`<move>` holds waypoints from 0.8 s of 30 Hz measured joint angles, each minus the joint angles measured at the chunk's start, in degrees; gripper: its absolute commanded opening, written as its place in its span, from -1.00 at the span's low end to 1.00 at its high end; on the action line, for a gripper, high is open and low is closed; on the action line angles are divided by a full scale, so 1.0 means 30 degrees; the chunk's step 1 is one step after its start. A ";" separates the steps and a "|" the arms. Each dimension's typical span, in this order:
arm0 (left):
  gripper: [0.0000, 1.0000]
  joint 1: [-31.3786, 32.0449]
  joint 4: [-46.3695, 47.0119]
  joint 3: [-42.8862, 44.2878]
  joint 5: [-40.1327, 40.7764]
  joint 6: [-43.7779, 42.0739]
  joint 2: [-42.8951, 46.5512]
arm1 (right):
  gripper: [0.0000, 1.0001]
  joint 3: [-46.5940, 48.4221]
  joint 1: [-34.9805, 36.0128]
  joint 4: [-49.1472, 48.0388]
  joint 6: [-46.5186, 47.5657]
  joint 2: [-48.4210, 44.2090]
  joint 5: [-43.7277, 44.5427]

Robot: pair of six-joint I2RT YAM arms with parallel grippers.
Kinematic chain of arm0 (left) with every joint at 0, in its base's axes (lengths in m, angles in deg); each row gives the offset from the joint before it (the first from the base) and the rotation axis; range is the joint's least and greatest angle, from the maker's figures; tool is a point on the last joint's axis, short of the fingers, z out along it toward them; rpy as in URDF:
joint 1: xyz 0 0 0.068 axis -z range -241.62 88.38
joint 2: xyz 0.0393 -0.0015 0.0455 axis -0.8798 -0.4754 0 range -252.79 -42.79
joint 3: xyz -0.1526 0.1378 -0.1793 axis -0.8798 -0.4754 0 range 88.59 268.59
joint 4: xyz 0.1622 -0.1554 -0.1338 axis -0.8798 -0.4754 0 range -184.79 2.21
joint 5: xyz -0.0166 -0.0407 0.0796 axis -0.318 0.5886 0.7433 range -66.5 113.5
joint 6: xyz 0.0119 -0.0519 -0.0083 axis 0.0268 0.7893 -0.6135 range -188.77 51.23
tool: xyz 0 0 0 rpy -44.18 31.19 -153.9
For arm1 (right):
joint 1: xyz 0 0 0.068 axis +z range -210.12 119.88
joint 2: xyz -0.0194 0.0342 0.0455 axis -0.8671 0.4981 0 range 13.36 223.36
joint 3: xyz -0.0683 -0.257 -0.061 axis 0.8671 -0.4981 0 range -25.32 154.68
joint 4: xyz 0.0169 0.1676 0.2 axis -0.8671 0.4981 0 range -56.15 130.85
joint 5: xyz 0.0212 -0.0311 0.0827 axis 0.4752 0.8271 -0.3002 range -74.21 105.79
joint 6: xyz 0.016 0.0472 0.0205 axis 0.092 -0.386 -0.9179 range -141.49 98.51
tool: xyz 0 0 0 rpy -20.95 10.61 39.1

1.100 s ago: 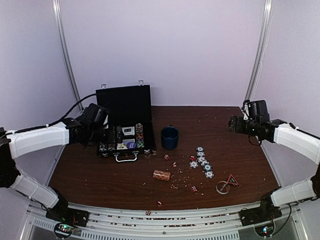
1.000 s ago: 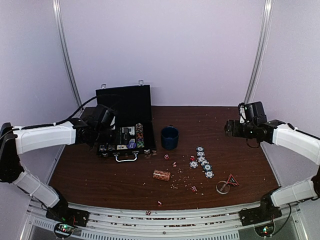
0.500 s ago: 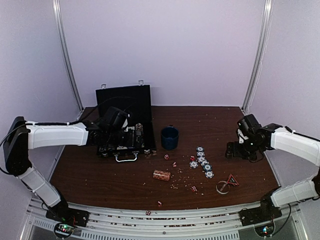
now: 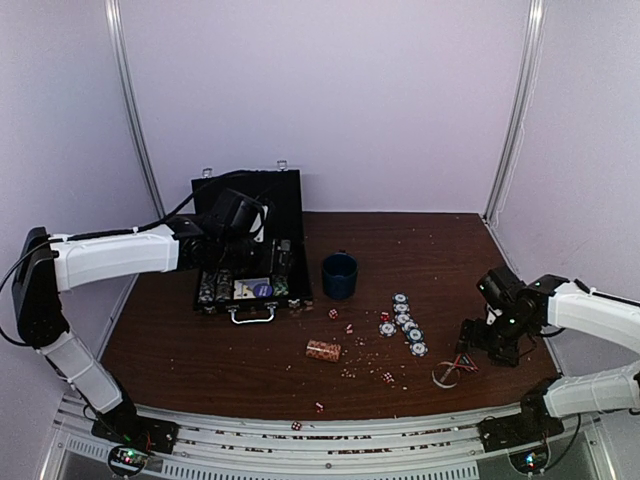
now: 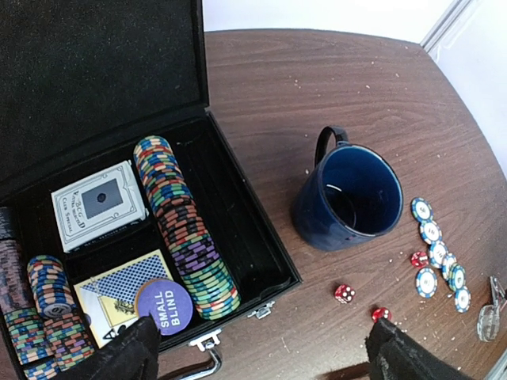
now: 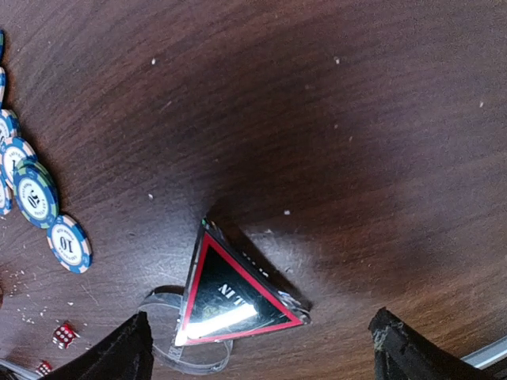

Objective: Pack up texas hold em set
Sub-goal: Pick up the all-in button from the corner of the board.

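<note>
The black briefcase point(image 4: 296, 262) of the texas hold em set lies open at the back left with its lid upright. Inside it are a row of striped chips point(image 5: 184, 229), card decks point(image 5: 99, 204) and a purple "small blind" disc point(image 5: 164, 307). My left gripper point(image 4: 243, 222) hovers open over the case, nothing between its fingers point(image 5: 131, 356). Loose blue-and-white chips point(image 4: 405, 325) and tiny red dice point(image 5: 344, 294) lie on the table. My right gripper point(image 4: 482, 337) hangs open over a black-and-red triangular piece point(image 6: 234, 293), not touching it.
A dark blue cup point(image 4: 339, 274) stands just right of the case. A clear ring point(image 6: 190, 352) lies under the triangle's corner. A brown cylinder point(image 4: 323, 350) lies mid-table. More red dice point(image 4: 387, 377) and crumbs are scattered toward the near edge.
My left arm has swung from left of the case to above it. My right arm has dropped from the back right down to the triangular piece. Both grippers stayed open.
</note>
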 measured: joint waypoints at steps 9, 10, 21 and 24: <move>0.92 -0.0007 -0.0597 0.0029 0.0270 -0.0954 -0.0124 | 0.67 -0.0838 0.1137 -0.0874 -0.2382 0.0160 -0.0444; 0.92 -0.0029 -0.0597 0.0029 0.0299 -0.1049 -0.0182 | 0.65 -0.0838 0.1246 -0.0969 -0.2535 0.0240 -0.0430; 0.93 -0.0401 -0.0612 0.0051 0.0423 -0.2120 -0.0546 | 0.51 -0.0838 0.1938 -0.1690 -0.3585 0.1501 0.0342; 0.93 -0.0415 -0.0612 0.0058 0.0401 -0.2280 -0.0546 | 0.51 -0.0831 0.2208 -0.1698 -0.3963 0.1566 0.0605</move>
